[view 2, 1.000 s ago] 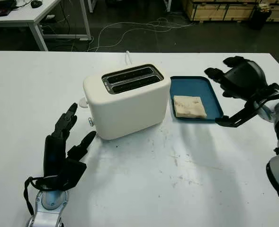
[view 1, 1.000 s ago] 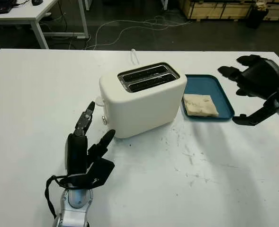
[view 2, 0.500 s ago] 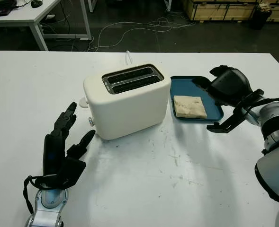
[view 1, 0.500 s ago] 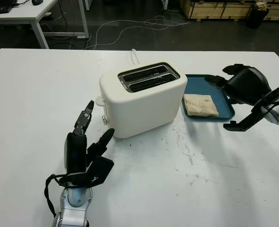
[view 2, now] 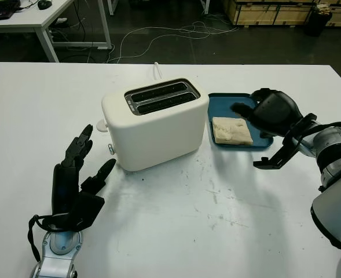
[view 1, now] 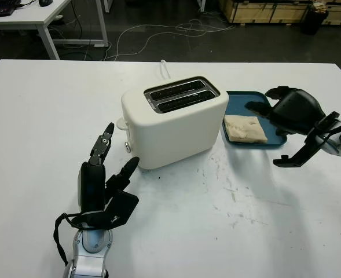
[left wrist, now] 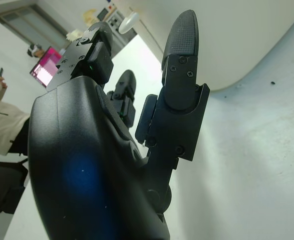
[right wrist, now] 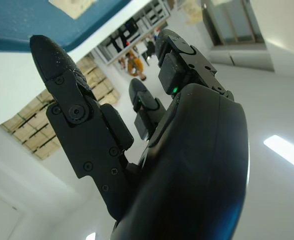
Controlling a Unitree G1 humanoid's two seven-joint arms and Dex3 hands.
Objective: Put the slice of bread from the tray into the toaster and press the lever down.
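Bread, a pale squarish slice (view 1: 245, 128), lies flat in the near part of the shallow blue rectangular tray (view 1: 246, 102), which sits on the white table (view 1: 228, 220) just beside the toaster's right end. The right hand (view 1: 286, 110), black and three-fingered, hovers over the tray's right edge, open and holding nothing, its fingertips pointing toward the toaster; the slice lies just below and to the left of them, so this hand is by far the nearer. The cream two-slot toaster (view 1: 176, 121) stands with its slots running roughly across the table, both empty. Its lever seems to be on the left end, though that end is hard to make out. The left hand (view 1: 103, 185) waits open near the toaster's left front corner, clear of it. Nothing stands between the right hand and the slice, but the tray's raised rim may hinder a low, flat grasp
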